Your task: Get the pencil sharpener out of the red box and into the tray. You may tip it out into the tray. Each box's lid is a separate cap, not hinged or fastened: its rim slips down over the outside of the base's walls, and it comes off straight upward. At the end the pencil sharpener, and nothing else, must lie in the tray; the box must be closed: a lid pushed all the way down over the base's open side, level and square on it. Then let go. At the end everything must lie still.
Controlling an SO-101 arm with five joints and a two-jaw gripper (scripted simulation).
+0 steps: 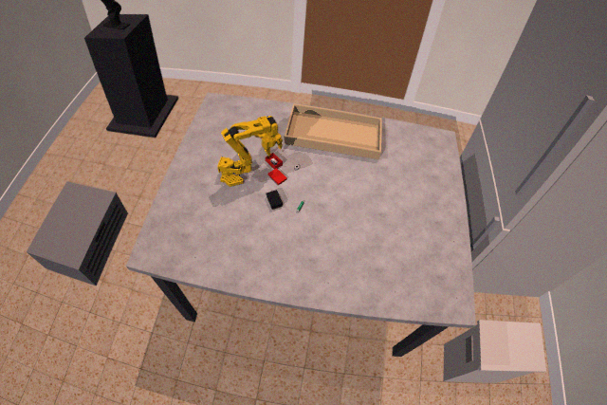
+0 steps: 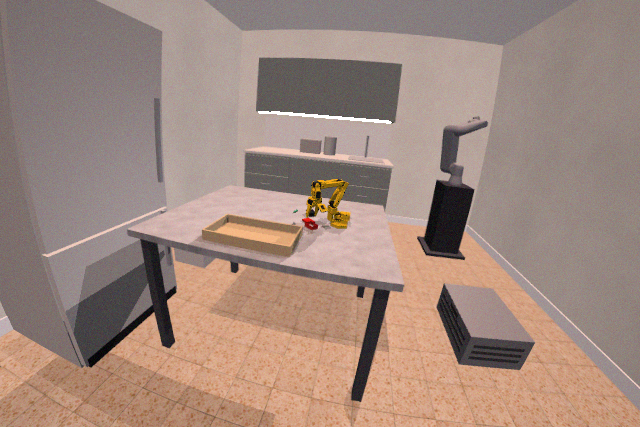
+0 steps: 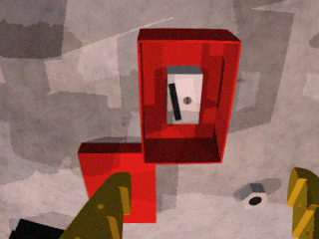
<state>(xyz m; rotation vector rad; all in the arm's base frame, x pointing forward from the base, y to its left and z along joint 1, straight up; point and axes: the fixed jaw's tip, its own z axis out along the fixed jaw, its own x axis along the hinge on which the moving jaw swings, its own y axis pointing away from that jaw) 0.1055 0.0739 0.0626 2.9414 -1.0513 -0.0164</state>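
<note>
The red box base stands open on the table. A white and grey pencil sharpener lies inside it. The red lid lies flat on the table, touching the base's near left corner. My gripper hangs above the open base, a little toward its near side. Its yellow fingers are apart with nothing between them. The wooden tray stands empty at the back of the table, to the right of the arm.
A black closed box lies in front of the lid. A green pen lies to its right. A small grey round part lies right of the red box, in front of the tray.
</note>
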